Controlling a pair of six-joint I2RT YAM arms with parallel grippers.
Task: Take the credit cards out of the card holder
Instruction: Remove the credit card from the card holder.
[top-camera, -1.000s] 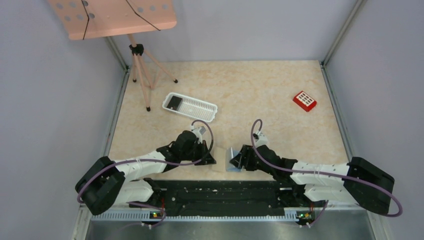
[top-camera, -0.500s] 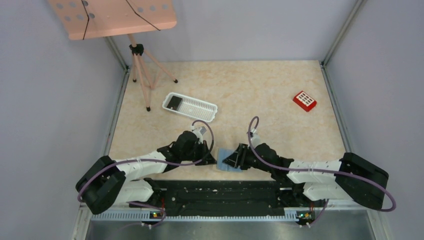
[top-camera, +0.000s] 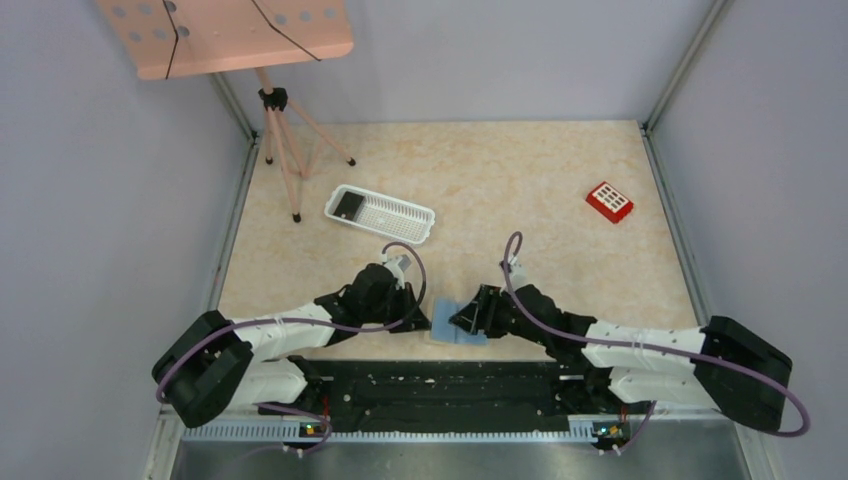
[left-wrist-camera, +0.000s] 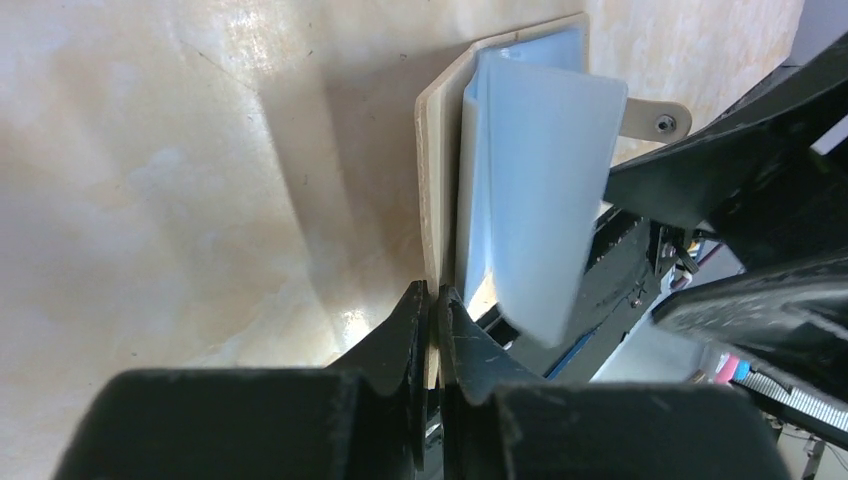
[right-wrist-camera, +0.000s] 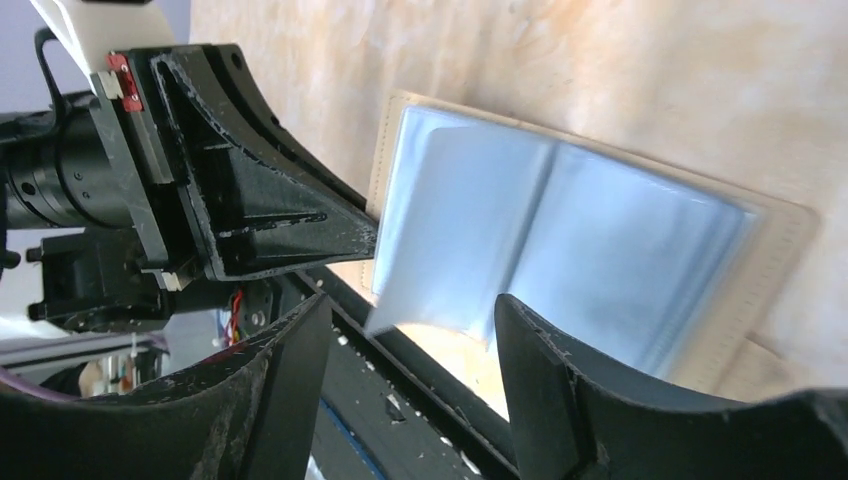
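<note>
The card holder (top-camera: 453, 328) lies open near the table's front edge, between my two grippers. In the left wrist view its beige cover and pale blue sleeves (left-wrist-camera: 530, 190) show, with one sleeve standing up. My left gripper (top-camera: 422, 318) is shut on the cover's beige edge (left-wrist-camera: 432, 300). My right gripper (top-camera: 468, 316) is open just over the holder's right half. In the right wrist view the fingers (right-wrist-camera: 545, 380) straddle the near edge of the open sleeves (right-wrist-camera: 570, 230), and a loose sleeve hangs between them. No card shows plainly inside the holder.
A white slotted basket (top-camera: 395, 215) with a dark flat item (top-camera: 348, 205) in it stands behind the left arm. A red box with white squares (top-camera: 609, 201) is at the far right. A tripod (top-camera: 283, 150) stands at the back left.
The card holder already lay open with its beige left half bare, and now blue sleeves cover that half too. The right gripper moved left over it, then drew back a little. The left gripper kept its hold.
</note>
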